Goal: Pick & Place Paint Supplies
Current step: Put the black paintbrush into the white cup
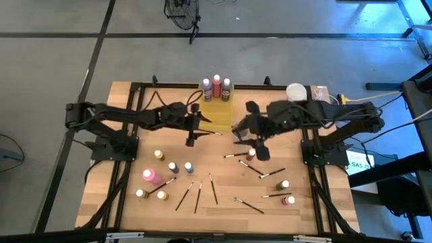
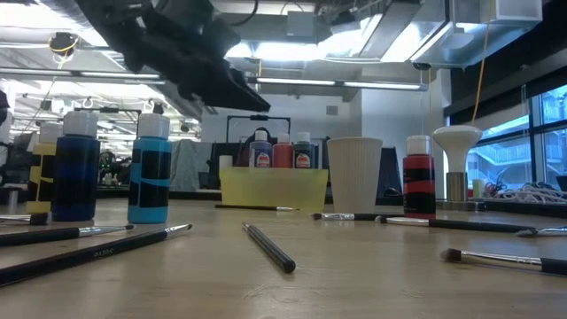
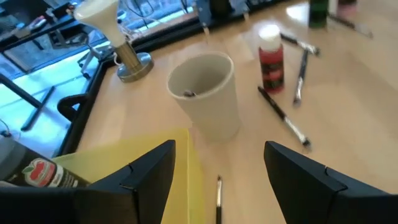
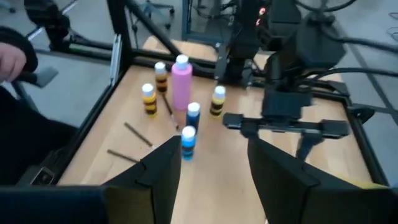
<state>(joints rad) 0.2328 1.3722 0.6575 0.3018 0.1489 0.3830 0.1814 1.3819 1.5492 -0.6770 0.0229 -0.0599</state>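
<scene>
The yellow tray (image 1: 217,113) stands at the table's far middle with three bottles (image 1: 217,86) upright at its far end. My left gripper (image 1: 192,138) hovers open by the tray's near left corner; under its fingers (image 3: 149,171) a brush (image 3: 219,199) lies on the table. Ahead of it stand the pale cup (image 3: 208,93) and a red bottle (image 3: 270,59). My right gripper (image 1: 241,131) hangs open and higher, right of the tray, with nothing between its fingers (image 4: 214,149). It covers the cup in the high view.
Bottles stand at the near left: a pink one (image 1: 150,175), blue ones (image 4: 189,127) and yellow ones (image 4: 149,99). Brushes (image 1: 197,196) lie scattered across the near half. A white mushroom-shaped stand (image 1: 295,91) is at the far right. A person (image 4: 15,59) shows beyond the table's edge.
</scene>
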